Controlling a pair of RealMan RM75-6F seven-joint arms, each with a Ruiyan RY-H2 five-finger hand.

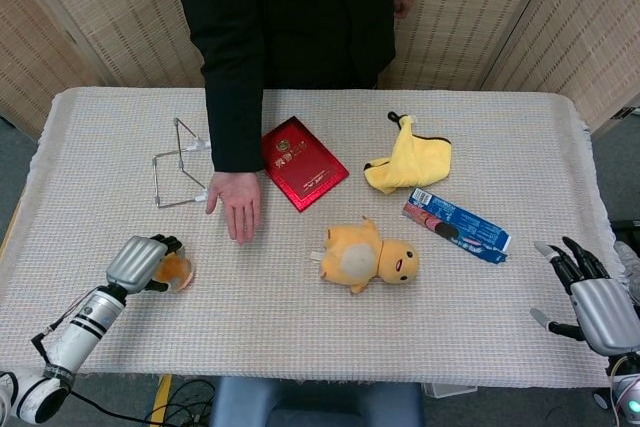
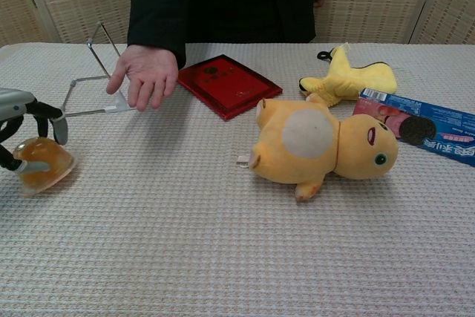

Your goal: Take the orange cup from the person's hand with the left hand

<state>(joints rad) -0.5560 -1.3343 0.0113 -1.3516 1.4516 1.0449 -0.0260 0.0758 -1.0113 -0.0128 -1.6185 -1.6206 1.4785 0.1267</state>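
Your left hand (image 1: 138,261) grips the orange cup (image 2: 42,163) low at the table's near-left corner, well apart from the person's hand (image 1: 236,203), so keep your grasp firm and the cup level, avoiding any squeeze that tips it.

Evenly and brightly lit from above, with soft diffuse light and only faint, short shadows under the plush toy (image 2: 319,146) and beneath the person's hand (image 2: 142,73). No harsh glare anywhere, just a mild sheen on the red booklet (image 2: 225,85) and the blue packet (image 2: 419,128). Sharp across both views, the weave of the tablecloth (image 2: 223,257) crisp up close in the chest view, with slight wide-angle stretching toward its edges.
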